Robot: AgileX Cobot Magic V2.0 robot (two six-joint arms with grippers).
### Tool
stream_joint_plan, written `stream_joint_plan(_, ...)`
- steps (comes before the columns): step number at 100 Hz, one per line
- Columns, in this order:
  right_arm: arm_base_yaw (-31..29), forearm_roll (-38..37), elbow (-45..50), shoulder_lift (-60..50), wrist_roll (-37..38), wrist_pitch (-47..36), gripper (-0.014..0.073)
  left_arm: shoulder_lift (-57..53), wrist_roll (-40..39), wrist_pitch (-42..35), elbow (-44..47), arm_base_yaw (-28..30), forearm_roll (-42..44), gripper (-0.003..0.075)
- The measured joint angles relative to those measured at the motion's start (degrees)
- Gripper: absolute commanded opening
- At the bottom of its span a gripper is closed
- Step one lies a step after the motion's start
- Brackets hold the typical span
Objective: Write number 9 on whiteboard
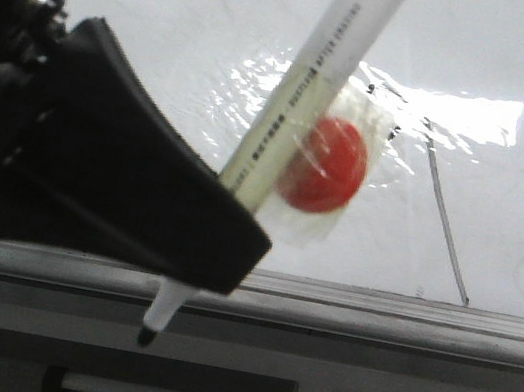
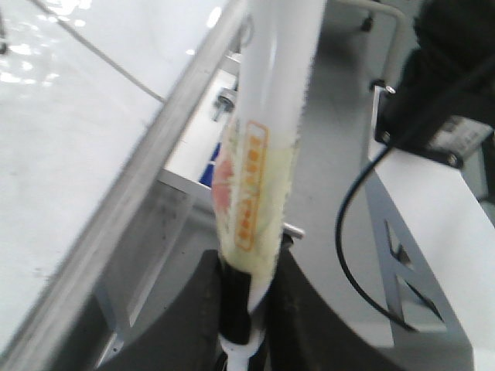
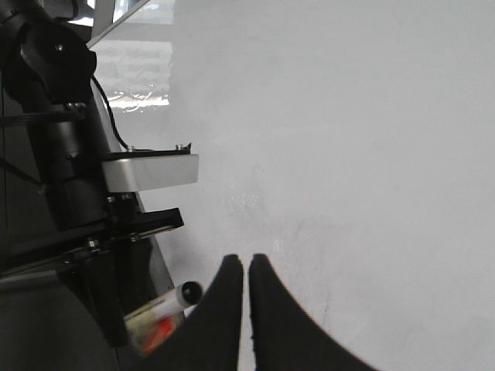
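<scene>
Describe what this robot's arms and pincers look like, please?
Both pincers are matte black plastic. The left pincer shows a broad, wedge-shaped finger. The right pincer has two curved fingers tapering to points. The left arm is black with visible screws, a silver metal bracket and a thin black cable.

The large shiny white whiteboard [image 1: 152, 14] lies behind its grey metal edge rail [image 1: 404, 312]. The thin black slanted marker line [image 1: 447, 229] is on the board, right of the white marker pen [image 1: 306, 92]. The pen sits in the left gripper [image 1: 194, 245], its tip in front of the rail.
</scene>
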Motion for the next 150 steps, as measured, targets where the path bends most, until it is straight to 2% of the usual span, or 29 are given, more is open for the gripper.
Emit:
stream_joint_plan(20, 0.0, 0.0, 0.0, -0.2, 0.8, 0.0, -0.0062, 0.1, -0.6, -15.8, 0.0, 0.0, -17.2, -0.0021)
stream_joint_plan(46, 0.0, 0.0, 0.0, -0.2, 1.0, 0.0, -0.0062, 3.7, -0.7, -31.5, -4.4, -2.1, -25.3, -0.0021)
stream_joint_plan(62, 0.0, 0.0, 0.0, -0.2, 1.1, 0.0, -0.0062, 6.6, -0.8, -34.3, -6.0, -2.9, -28.2, -0.0021)
stream_joint_plan(107, 0.0, 0.7, 0.0, -0.2, 1.1, -0.1, -0.0062, 8.9, -1.1, -37.9, -7.2, -4.1, -29.1, -0.0014)
stream_joint_plan(117, 0.0, 0.7, 0.0, -0.2, 1.1, -0.1, -0.0062, 9.0, -1.1, -38.2, -7.2, -4.2, -29.0, 0.0073)
stream_joint_plan(129, 0.0, 0.7, 0.0, -0.2, 1.1, -0.1, -0.0062, 9.1, -1.1, -38.9, -7.3, -4.4, -29.0, 0.0262)
stream_joint_plan(134, 0.0, 0.7, 0.0, -0.2, 1.1, -0.1, -0.0062, 9.1, -1.1, -38.9, -7.3, -4.5, -29.0, 0.0314)
stream_joint_plan(150, 0.0, 0.7, 0.0, -0.2, 1.1, -0.1, -0.0062, 9.1, -1.2, -38.8, -7.6, -4.6, -29.0, 0.0381)
